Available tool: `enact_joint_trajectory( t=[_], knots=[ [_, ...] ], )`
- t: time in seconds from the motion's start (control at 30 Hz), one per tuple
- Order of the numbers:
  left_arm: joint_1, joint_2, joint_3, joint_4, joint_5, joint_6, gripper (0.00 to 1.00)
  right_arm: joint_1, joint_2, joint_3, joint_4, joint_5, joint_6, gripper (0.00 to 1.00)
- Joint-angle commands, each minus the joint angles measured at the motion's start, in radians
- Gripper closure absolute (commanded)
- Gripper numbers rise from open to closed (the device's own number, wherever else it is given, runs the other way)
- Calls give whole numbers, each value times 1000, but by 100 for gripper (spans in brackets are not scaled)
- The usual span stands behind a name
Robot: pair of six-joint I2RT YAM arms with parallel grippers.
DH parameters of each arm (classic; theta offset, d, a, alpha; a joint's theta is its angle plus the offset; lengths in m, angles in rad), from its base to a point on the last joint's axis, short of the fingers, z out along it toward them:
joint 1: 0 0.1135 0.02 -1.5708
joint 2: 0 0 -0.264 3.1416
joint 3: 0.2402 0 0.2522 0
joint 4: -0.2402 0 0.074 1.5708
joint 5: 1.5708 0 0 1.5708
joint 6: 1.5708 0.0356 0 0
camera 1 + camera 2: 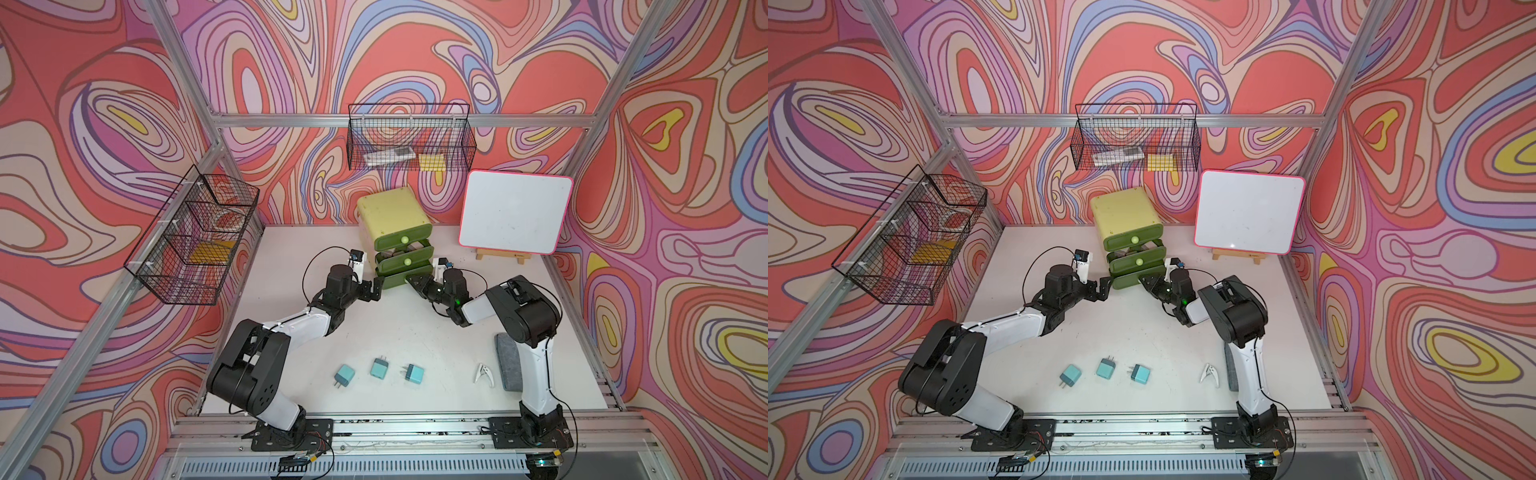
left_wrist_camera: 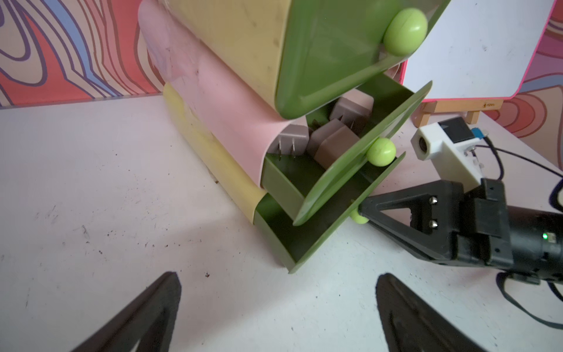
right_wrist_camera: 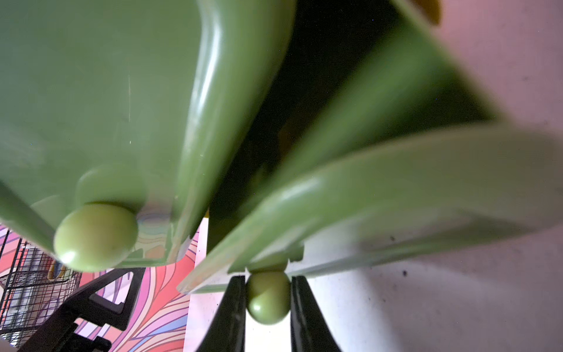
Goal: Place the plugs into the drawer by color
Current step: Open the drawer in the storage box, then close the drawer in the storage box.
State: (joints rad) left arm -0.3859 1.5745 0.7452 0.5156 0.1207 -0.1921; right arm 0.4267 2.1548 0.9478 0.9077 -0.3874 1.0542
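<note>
Between tips of right pincer (image 3: pixel 268 282), bottom knob (image 3: pixel 268 300) being pinched; hard tug risking dragging unbraced chest (image 1: pixel 392 210) or knob slipping free. Left pincer (image 2: pixel 278 275) gaping wide beside chest. Teal plugs (image 1: pixel 379 368) lying well to near side of both.

Bright even light w/ soft shadows; drawer (image 3: pixel 122 91) blurry close-up in right wrist view.

Lower centre of the frame: the right gripper (image 3: pixel 267 282), its two black fingers (image 3: pixel 234 307) pressed against either side of a pale green ball knob (image 3: pixel 268 300) on a pulled-out drawer front (image 3: pixel 396 195) that runs diagonally towards the right edge, above the white table (image 3: pixel 457 289). Upper left: a second drawer front (image 3: pixel 106 106) with its own knob (image 3: pixel 96 236), separated from the first by a dark gap. Lower left corner: a black wire basket (image 3: pixel 27 289) against patterned wall.
</note>
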Motion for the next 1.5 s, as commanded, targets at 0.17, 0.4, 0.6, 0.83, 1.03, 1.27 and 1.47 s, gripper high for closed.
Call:
enact_joint_trajectory(
  t=[0.17, 0.4, 0.6, 0.83, 1.03, 1.27, 1.47],
  knots=[
    [-5, 103, 27, 167, -71, -38, 1, 5, -31, 0, -4, -34, 0, 99],
    [-10, 176, 77, 202, -141, -44, 1, 6, -32, 2, -10, -38, -4, 99],
    [-19, 220, 95, 261, -188, -72, 1, 6, -41, -1, -21, -42, -9, 99],
    [-25, 256, 129, 266, -256, -86, 5, 5, -51, -7, -34, -39, -18, 99],
    [-54, 264, 187, 198, -378, -79, 7, 6, -55, -13, -42, -35, -25, 99],
    [-86, 272, 227, 178, -442, -82, 6, 6, -63, -23, -49, -28, -31, 99],
    [-86, 274, 254, 142, -442, -79, 6, 6, -82, -43, -54, -15, -42, 99]
  ],
)
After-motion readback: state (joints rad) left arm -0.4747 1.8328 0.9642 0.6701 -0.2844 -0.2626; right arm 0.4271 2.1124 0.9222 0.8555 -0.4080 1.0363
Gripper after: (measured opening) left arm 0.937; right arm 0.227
